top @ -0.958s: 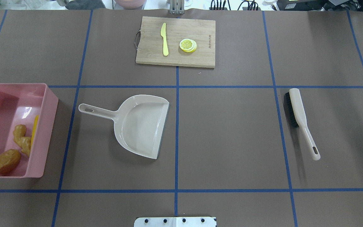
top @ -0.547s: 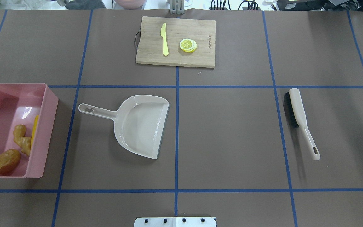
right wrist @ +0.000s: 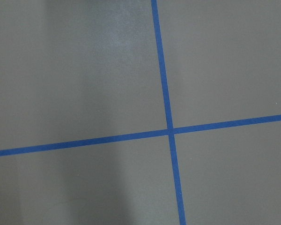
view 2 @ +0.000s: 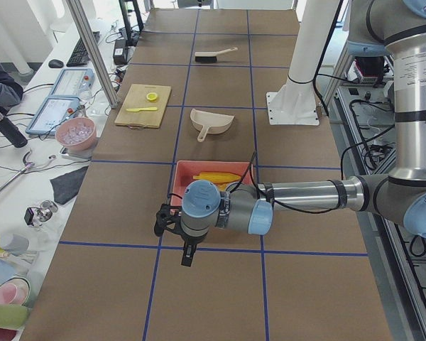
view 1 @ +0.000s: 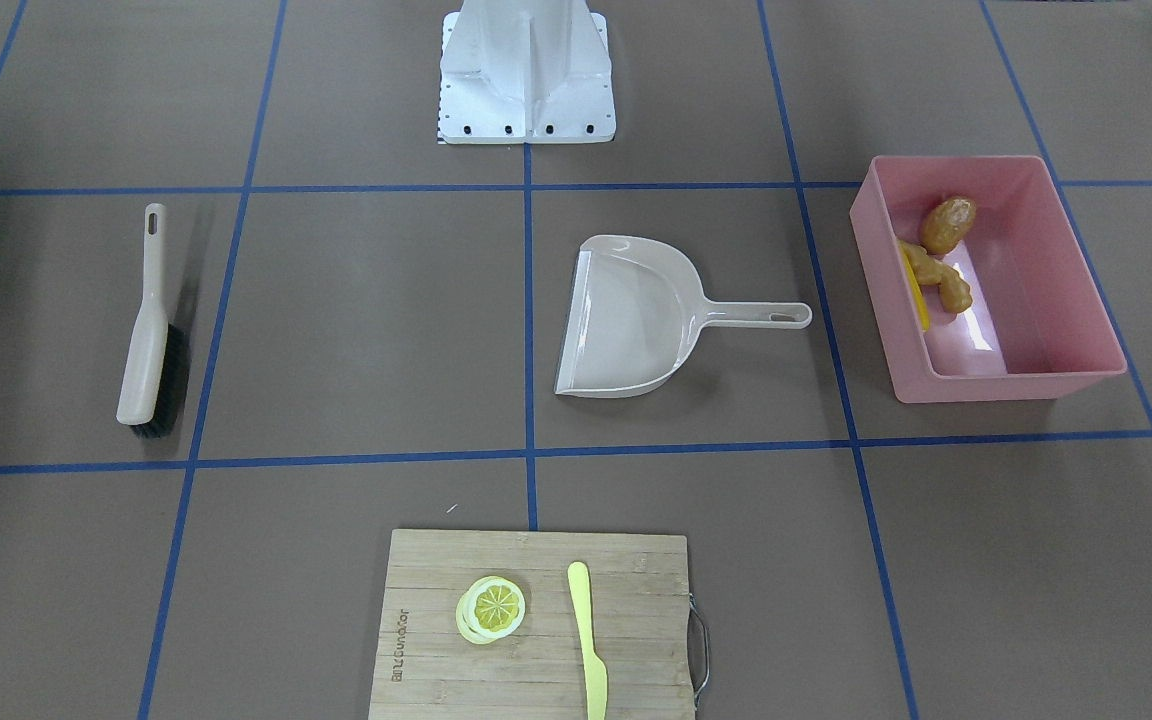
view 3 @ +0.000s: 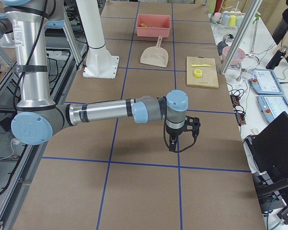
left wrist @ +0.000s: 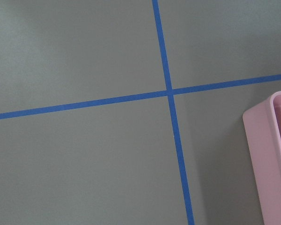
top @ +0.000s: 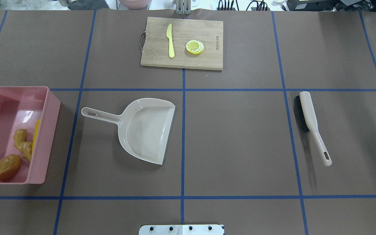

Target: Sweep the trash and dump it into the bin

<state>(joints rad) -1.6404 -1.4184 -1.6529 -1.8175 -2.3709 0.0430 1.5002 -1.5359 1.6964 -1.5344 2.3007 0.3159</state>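
The pink bin (top: 50, 111) stands at the table's left edge in the overhead view. In it lie the trash pieces: a brown potato (top: 5, 167), a tan ginger root (top: 23, 143) and a yellow corn cob (top: 36, 130) against its right wall. The beige dustpan (top: 147, 130) lies empty beside the bin. My left gripper (view 2: 186, 257) hangs over bare table just past the bin (view 2: 213, 163), in the exterior left view only. My right gripper (view 3: 172, 145) hangs over bare table, in the exterior right view only. I cannot tell whether either is open or shut.
A beige brush (top: 308, 117) lies flat on the right half of the table. At the far edge a wooden cutting board (top: 207, 55) holds a pale yellow knife (top: 170, 40) and a lemon slice (top: 194, 46). A corner of the bin (left wrist: 271, 154) shows in the left wrist view.
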